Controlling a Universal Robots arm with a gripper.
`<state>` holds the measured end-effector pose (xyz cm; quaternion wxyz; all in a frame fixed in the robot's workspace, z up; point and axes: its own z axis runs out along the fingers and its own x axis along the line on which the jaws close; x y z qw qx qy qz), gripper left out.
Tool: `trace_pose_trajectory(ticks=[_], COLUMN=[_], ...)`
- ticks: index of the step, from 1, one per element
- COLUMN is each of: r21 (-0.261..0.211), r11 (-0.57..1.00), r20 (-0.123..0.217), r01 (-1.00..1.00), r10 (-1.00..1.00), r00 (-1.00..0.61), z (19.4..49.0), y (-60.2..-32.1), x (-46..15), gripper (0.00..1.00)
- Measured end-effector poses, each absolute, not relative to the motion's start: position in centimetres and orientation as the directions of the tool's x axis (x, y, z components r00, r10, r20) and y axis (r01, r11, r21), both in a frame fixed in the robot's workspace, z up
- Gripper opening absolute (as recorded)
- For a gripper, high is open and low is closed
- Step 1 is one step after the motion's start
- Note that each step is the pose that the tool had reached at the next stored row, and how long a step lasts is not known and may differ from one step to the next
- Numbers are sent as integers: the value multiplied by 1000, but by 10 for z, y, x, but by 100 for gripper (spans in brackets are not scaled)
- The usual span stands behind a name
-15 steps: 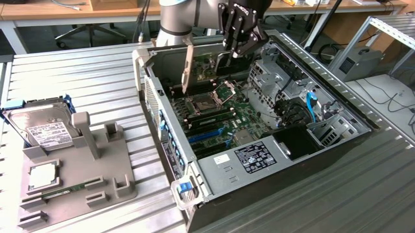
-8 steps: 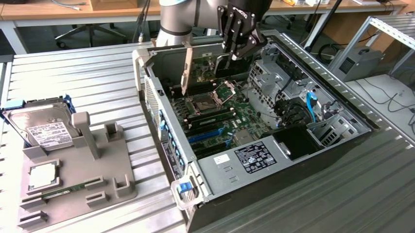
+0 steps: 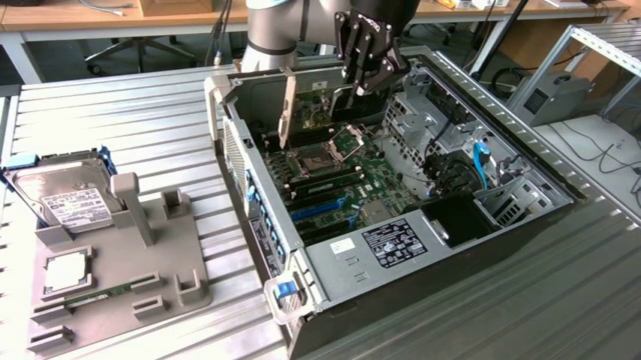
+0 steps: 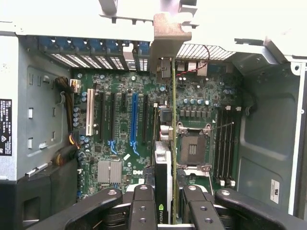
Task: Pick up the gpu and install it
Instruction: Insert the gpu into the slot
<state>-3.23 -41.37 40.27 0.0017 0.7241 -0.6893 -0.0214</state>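
Grey tray [image 3: 150, 255] at the exterior view's lower left carries a hard drive [image 3: 65, 199]. At upper centre, the jaws, partly closed, clamp the gpu [image 3: 288, 105] [image 4: 163, 177], held on edge over the motherboard [image 3: 376, 176] inside the open computer case [image 3: 431, 300].

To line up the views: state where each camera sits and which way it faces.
Exterior view: raised, off the arm, looking down into the open computer case; arm and gripper show.
Wrist view: on the wrist, looking along the fingers at the motherboard.
Shared: the gpu clamped in the gripper, the motherboard.
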Motion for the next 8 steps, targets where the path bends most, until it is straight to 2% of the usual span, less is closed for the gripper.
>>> trace_pose_trajectory(ticks=[8], r21=[32], r11=[-46], r20=[-28], r01=[-998], r10=[-999], r00=[46], z=[399], y=[-414], x=[-33], gripper=[27])
